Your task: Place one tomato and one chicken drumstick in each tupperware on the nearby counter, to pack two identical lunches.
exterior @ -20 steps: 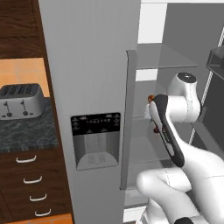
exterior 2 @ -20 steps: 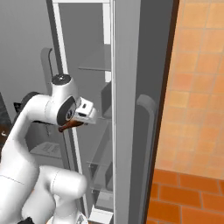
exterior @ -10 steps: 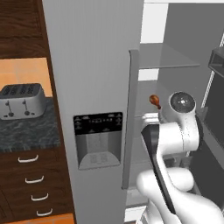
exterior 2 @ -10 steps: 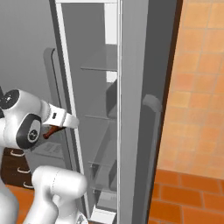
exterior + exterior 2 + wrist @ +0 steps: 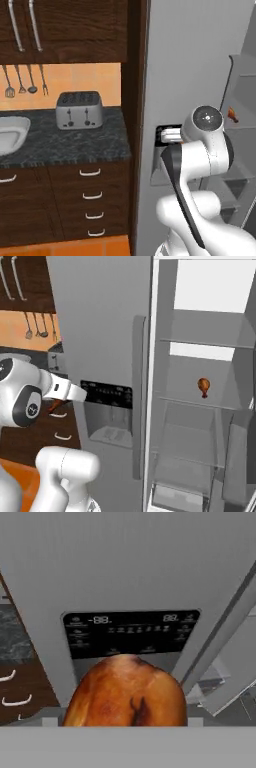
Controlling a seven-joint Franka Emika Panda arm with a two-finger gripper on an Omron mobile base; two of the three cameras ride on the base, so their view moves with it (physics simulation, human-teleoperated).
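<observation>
My gripper (image 5: 59,402) is shut on a brown-orange chicken drumstick (image 5: 55,405), held in front of the closed grey fridge door. In the hand view this drumstick (image 5: 125,692) bulks large at the bottom, its thick end toward the dispenser panel (image 5: 130,632). A second drumstick (image 5: 203,386) lies on a shelf inside the open fridge, also seen as an orange bit (image 5: 232,115) past my arm. The dark marbled counter (image 5: 60,145) stretches to the left. Tomatoes are out of view.
A steel toaster (image 5: 79,110) stands on the counter by the fridge side, with a tupperware (image 5: 10,132) further left. Drawers with silver handles (image 5: 92,195) sit below. The open fridge compartment's shelves (image 5: 200,456) are on the right.
The base and camera have shifted, bringing more of the counter into view. My arm has swung left out of the open fridge with the drumstick, now before the dispenser door.
</observation>
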